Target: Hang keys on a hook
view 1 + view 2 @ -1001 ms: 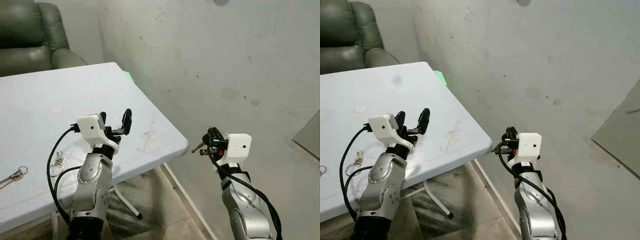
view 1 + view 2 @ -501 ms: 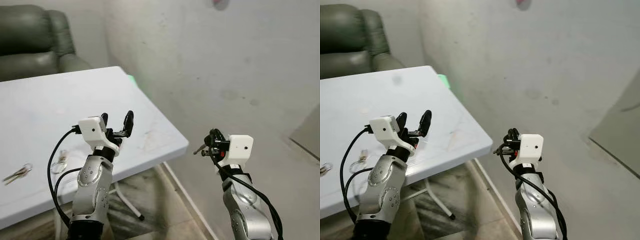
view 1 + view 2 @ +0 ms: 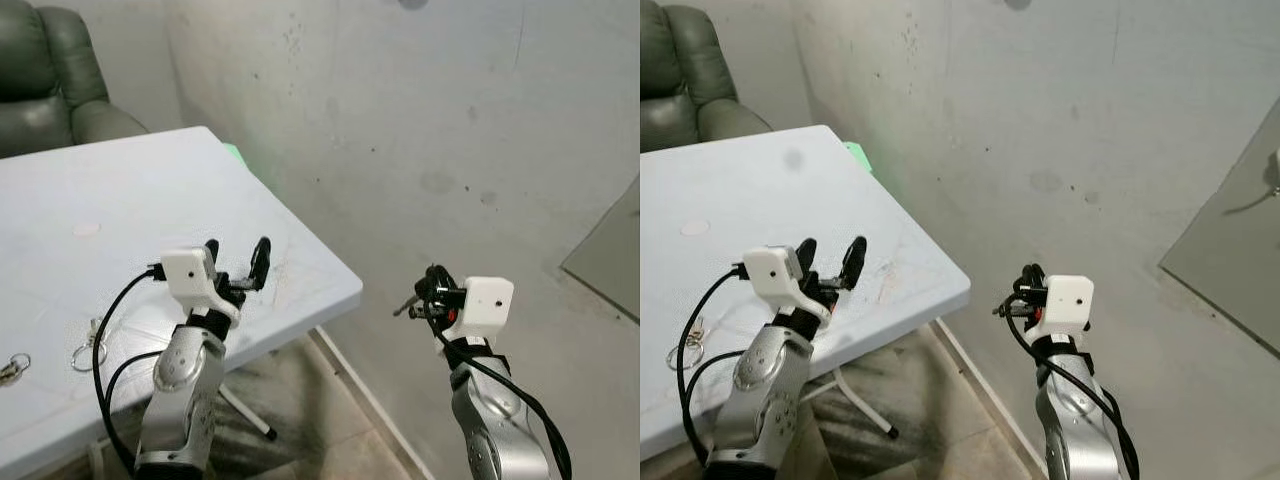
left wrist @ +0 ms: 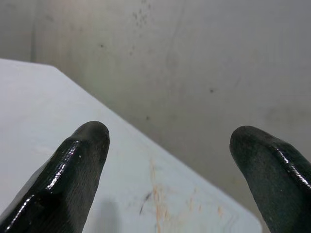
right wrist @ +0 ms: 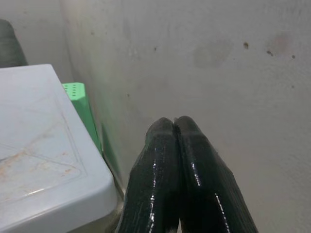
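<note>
Keys (image 3: 405, 304) are pinched in R gripper (image 3: 428, 295), raised near the wall (image 3: 450, 120), right of table (image 3: 120, 200). L gripper (image 3: 237, 272) is held spread. Hanging not yet done; hook location cannot be told.

A small metal key (image 3: 404, 305) is seen jutting out sideways from the closed fingers of the right gripper (image 3: 428, 296), held in the air before the grey wall. Its tip is pointed toward the table's corner, well apart from it.
</note>
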Robot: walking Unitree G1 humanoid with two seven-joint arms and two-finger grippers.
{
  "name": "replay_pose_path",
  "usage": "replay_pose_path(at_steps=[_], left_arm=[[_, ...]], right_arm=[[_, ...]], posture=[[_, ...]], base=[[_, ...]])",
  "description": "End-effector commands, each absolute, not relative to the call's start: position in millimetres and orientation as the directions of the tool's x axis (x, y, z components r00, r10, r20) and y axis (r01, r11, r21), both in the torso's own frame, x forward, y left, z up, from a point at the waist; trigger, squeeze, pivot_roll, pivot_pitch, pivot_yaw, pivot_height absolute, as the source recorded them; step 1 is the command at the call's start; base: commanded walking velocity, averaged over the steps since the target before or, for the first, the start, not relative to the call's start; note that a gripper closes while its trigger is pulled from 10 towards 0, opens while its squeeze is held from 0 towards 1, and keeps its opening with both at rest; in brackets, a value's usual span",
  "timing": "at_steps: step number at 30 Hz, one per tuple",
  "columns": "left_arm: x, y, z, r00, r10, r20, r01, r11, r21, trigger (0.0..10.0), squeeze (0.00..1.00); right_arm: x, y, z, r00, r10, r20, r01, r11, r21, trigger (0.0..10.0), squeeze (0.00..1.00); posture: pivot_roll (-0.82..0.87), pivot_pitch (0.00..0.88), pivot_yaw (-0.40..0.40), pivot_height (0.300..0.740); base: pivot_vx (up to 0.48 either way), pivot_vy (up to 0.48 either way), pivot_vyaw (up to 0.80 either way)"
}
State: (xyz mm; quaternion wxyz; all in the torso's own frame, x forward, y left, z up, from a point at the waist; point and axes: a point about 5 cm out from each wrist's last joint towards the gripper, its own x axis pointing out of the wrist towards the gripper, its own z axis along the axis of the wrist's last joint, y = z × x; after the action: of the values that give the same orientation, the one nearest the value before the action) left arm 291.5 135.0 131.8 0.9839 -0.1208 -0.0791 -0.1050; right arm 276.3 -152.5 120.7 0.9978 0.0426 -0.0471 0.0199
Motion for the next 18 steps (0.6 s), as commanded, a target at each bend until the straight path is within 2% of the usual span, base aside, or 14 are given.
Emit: replay_pose_path(at_steps=[1,3,9,11,18], left_arm=[[287.0,132.6,135.8,0.958,-0.213,0.194,0.251,0.947,-0.201,10.0,0.00],[285.0,132.9,135.4,0.957,-0.214,0.194,0.254,0.943,-0.214,10.0,0.00],[280.4,132.9,136.1,0.958,-0.212,0.194,0.256,0.936,-0.242,10.0,0.00],[279.5,134.2,135.9,0.966,-0.180,0.188,0.227,0.934,-0.276,10.0,0.00],[275.8,133.6,136.3,0.969,-0.171,0.180,0.215,0.940,-0.264,10.0,0.00]], right_arm=[[271.8,-158.2,125.6,0.994,0.010,0.111,-0.019,0.996,0.082,10.0,0.00],[269.0,-159.2,123.7,0.995,0.005,0.104,-0.014,0.996,0.083,10.0,0.00],[260.6,-159.7,117.9,0.997,0.001,0.078,-0.007,0.997,0.080,10.0,0.00],[259.7,-159.3,117.5,0.997,0.000,0.074,-0.006,0.997,0.080,10.0,0.00],[256.0,-158.1,117.2,0.998,0.004,0.066,-0.009,0.997,0.071,10.0,0.00]], posture=[[0.01,0.000,-0.051,0.740],[0.01,0.000,-0.051,0.740],[0.01,0.012,-0.046,0.740],[0.01,0.015,-0.046,0.740],[0.01,0.016,-0.049,0.740]], base=[[0.000,0.000,-0.73],[0.000,0.000,-0.72],[0.000,-0.480,-0.72],[0.000,0.000,-0.72],[0.000,0.000,-0.72]])
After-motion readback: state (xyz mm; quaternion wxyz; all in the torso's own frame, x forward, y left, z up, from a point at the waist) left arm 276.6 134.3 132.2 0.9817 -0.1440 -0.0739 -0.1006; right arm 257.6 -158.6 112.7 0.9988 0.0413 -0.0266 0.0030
